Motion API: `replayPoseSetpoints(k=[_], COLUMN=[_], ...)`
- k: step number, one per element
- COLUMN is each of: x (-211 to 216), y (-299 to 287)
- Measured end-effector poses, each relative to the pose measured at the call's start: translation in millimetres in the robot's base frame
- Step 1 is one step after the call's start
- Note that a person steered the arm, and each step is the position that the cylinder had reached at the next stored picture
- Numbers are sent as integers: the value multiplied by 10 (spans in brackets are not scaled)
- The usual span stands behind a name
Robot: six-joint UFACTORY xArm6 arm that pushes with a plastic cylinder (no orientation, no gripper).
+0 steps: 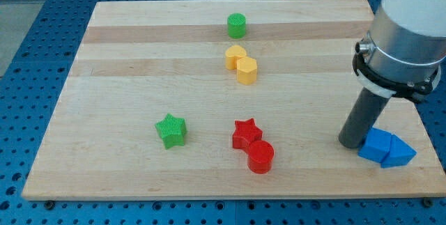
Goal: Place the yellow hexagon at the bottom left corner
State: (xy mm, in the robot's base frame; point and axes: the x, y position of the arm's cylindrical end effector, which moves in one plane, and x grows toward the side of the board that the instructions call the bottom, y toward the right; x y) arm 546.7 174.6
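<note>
The yellow hexagon [247,70] lies on the wooden board [111,113] above the middle, touching a second yellow block [235,56] at its upper left. My tip [352,143] rests on the board at the view's lower right, far right of and below the hexagon. It touches the left side of a blue block [376,145].
A green cylinder [237,25] stands near the top middle. A green star [171,129] lies lower left of centre. A red star [247,133] touches a red cylinder [260,157] below the middle. A blue triangular block [400,152] sits against the blue block near the right edge.
</note>
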Motion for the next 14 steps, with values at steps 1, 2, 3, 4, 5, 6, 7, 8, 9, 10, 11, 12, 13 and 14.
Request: replayPoseSetpoints(k=[1,2,3,4,5,6,7,8,9,10,11,12,13,14], x=[-286,-574,-574,-561,-444,-766,-1215,-1421,-1408,-1367,-1345,-1395,-1472,-1388], y=[-54,-79,-89,-194,-508,-517,-708,-952,-1291,-1695,-2042,-2347,-2678,-2973])
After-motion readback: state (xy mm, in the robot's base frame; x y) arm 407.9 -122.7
